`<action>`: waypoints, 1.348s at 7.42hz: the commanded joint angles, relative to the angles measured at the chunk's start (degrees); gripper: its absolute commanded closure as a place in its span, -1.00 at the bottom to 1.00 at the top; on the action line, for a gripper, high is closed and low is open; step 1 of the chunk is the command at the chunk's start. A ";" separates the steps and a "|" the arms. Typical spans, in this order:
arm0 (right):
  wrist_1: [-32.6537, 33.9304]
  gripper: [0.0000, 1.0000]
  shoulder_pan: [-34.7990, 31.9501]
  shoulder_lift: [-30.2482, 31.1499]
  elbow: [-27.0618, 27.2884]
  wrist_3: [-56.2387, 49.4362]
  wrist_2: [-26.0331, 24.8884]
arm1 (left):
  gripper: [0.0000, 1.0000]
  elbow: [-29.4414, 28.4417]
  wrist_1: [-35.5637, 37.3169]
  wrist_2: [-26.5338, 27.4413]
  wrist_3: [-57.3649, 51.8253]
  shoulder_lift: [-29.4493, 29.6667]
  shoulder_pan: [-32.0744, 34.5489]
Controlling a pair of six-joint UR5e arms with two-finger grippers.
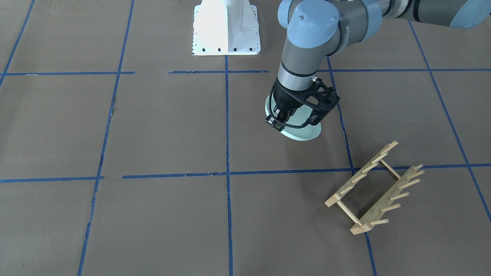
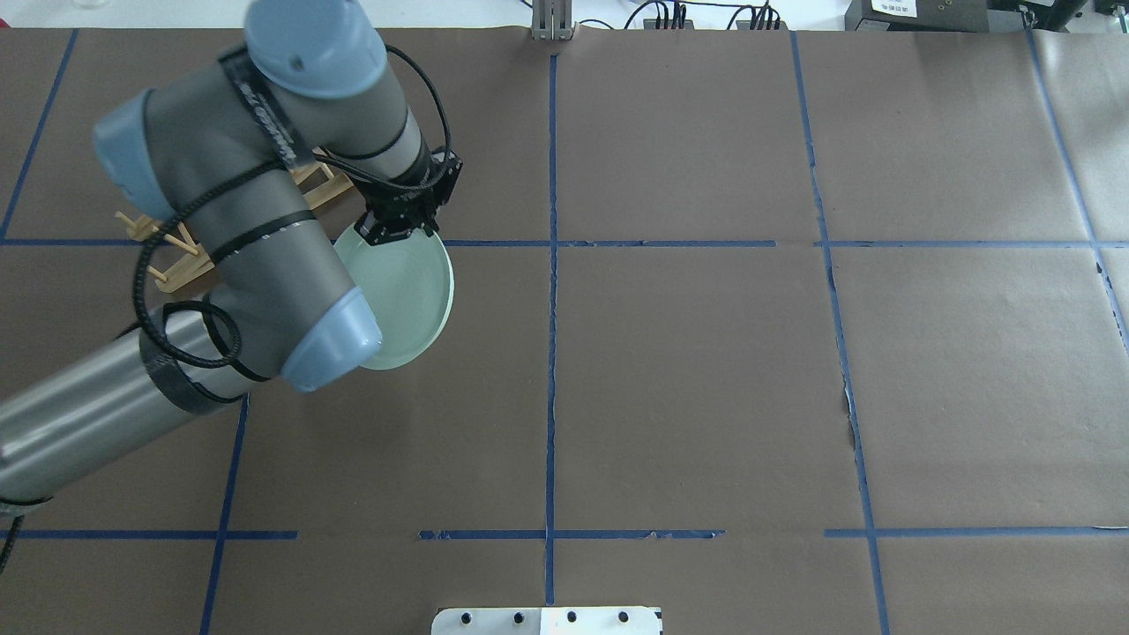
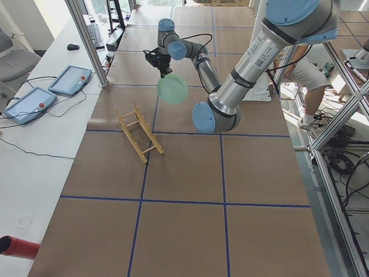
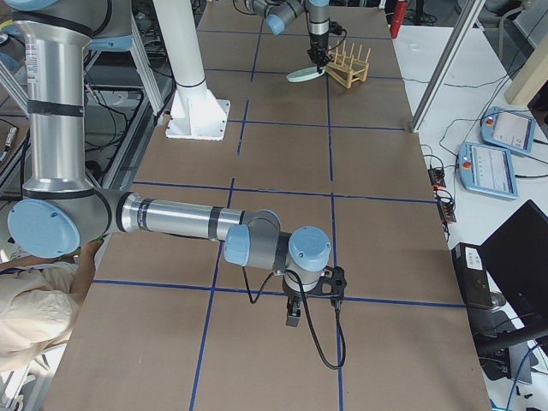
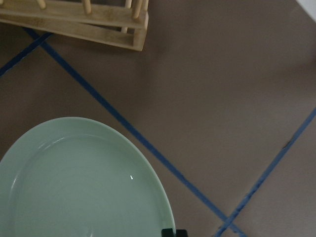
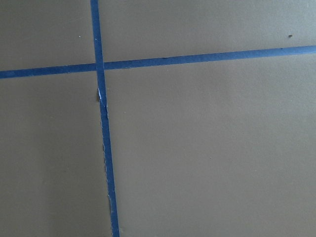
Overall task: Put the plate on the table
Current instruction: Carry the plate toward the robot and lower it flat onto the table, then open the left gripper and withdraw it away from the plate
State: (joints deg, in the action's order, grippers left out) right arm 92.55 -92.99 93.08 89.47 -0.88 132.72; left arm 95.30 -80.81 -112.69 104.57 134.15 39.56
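Note:
The pale mint-green plate (image 1: 305, 132) hangs from my left gripper (image 1: 278, 120), which is shut on its rim. In the overhead view the gripper (image 2: 390, 231) grips the plate's (image 2: 407, 300) far edge, just beside the wooden rack. The plate is tilted and well above the brown-paper table (image 1: 172, 126). The left wrist view shows the plate's inside (image 5: 84, 182) below the rack. My right gripper (image 4: 295, 315) shows only in the exterior right view, well above the table; I cannot tell whether it is open or shut.
The wooden peg rack (image 1: 376, 188) stands without any plates, close to the plate, partly hidden behind my left arm in the overhead view (image 2: 168, 251). The white metal base (image 1: 226, 34) sits at the robot's side of the table. Blue tape lines divide the paper.

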 commanded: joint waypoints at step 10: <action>0.00 -1.00 0.00 0.00 0.00 0.00 0.00 | -1.00 8.33 0.92 -9.50 -54.69 -12.37 24.07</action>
State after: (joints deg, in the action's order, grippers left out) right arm 92.55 -92.99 93.08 89.47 -0.88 132.71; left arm 103.15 -78.70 -116.21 65.14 127.11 53.42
